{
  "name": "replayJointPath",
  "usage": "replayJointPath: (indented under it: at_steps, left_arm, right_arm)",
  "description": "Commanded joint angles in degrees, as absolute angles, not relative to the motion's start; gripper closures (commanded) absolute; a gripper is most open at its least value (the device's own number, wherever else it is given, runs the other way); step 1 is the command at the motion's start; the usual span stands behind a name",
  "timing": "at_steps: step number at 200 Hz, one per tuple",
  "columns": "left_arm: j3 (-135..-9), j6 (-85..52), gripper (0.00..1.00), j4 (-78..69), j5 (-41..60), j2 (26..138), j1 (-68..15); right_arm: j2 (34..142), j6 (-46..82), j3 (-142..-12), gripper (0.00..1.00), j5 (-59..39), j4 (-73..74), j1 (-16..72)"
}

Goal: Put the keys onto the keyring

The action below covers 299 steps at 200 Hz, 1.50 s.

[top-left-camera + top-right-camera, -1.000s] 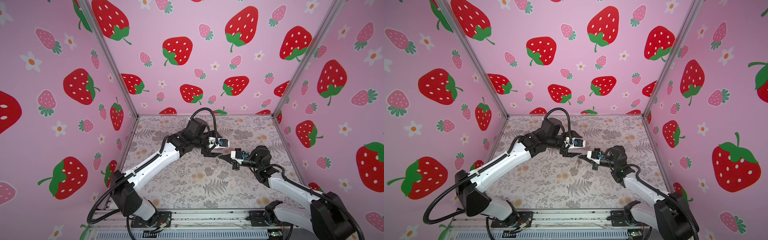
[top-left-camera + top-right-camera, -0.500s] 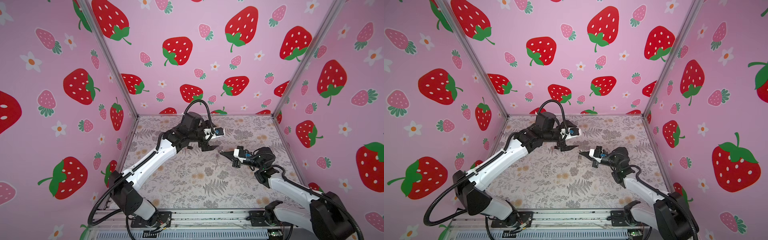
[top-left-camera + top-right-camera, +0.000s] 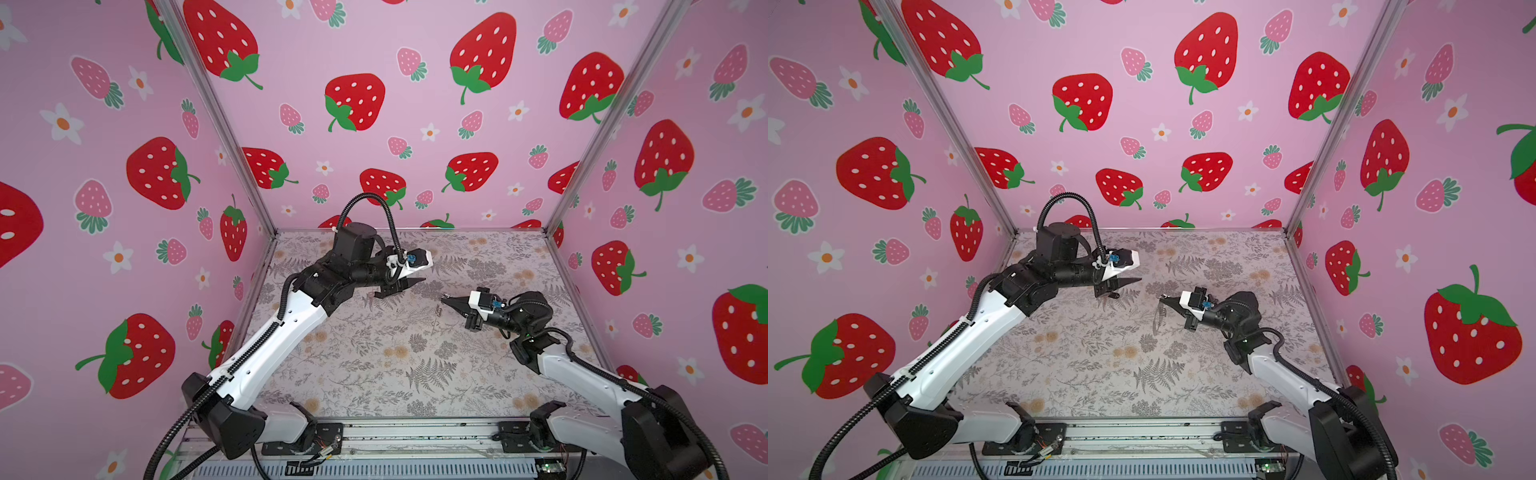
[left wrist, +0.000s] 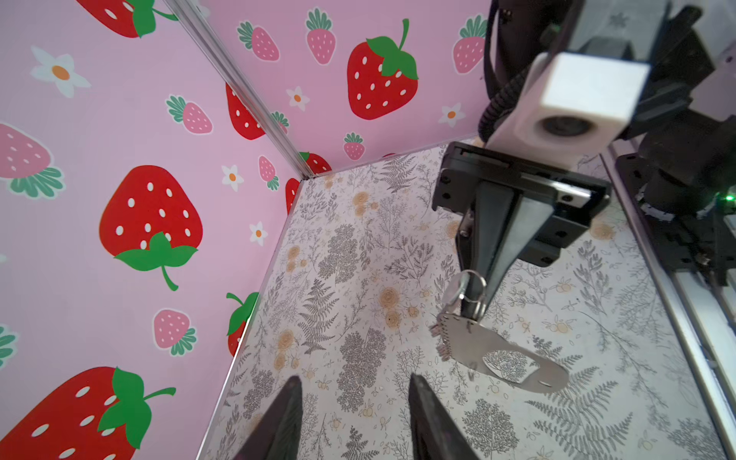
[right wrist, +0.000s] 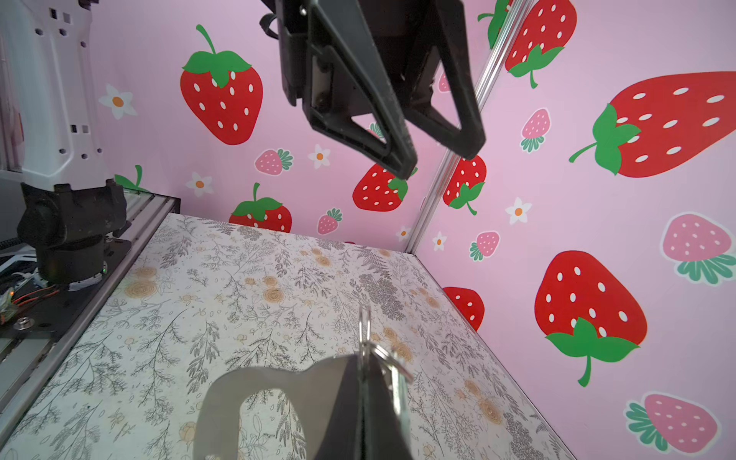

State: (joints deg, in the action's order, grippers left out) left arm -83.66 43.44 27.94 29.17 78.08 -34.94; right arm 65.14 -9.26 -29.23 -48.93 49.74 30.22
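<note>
My right gripper is shut on the ring end of the keyring, a flat grey plate that hangs below it above the floor. The left wrist view shows the plate, the small notches along its edge, and a silver key hanging on the ring beside the right gripper. In both top views the keyring dangles from the right gripper. My left gripper stands open and empty, a short way to the left of it.
The floor is a floral-patterned mat boxed in by pink strawberry walls on three sides. A metal rail with both arm bases runs along the front edge. The left gripper's fingers hang above and beyond the keyring in the right wrist view.
The left gripper has drawn back to the left, away from the right gripper, and its jaws have partly closed. The right gripper has stayed shut on the keyring and hardly moved.
</note>
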Motion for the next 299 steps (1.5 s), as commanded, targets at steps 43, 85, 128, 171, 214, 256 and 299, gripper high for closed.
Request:
replayJointPath:
  at_steps: [43, 85, 128, 171, 214, 256, 299]
  left_arm:
    - [-81.4, 39.2, 0.55, 27.3, 31.4, 79.4, -38.4]
    - [-81.7, 39.7, 0.61, 27.9, 32.1, 80.4, -39.3]
    - [-83.3, 41.2, 0.65, 29.3, 31.5, 81.7, -40.8]
    - [-83.3, 40.9, 0.66, 29.0, 31.2, 82.4, -41.2]
    - [-83.8, 40.7, 0.70, 28.4, 31.5, 82.9, -41.2]
    - [-84.3, 41.6, 0.74, 28.2, 32.0, 83.4, -41.4]
    - [-85.0, 42.7, 0.79, 28.9, 32.6, 84.0, -41.5]
  right_arm:
    - [62.0, -11.4, -33.6, 1.00, -48.7, 43.7, 30.0]
    - [61.2, -11.9, -33.6, 1.00, -48.6, 42.5, 30.1]
    - [60.9, -12.2, -33.8, 1.00, -48.4, 41.8, 30.1]
    - [60.6, -12.3, -33.6, 1.00, -48.5, 41.7, 30.1]
    - [60.6, -13.0, -33.6, 1.00, -48.4, 41.0, 30.1]
    - [60.7, -13.4, -33.9, 1.00, -48.5, 40.6, 30.1]
    - [60.8, -13.5, -34.0, 1.00, -48.5, 40.6, 30.1]
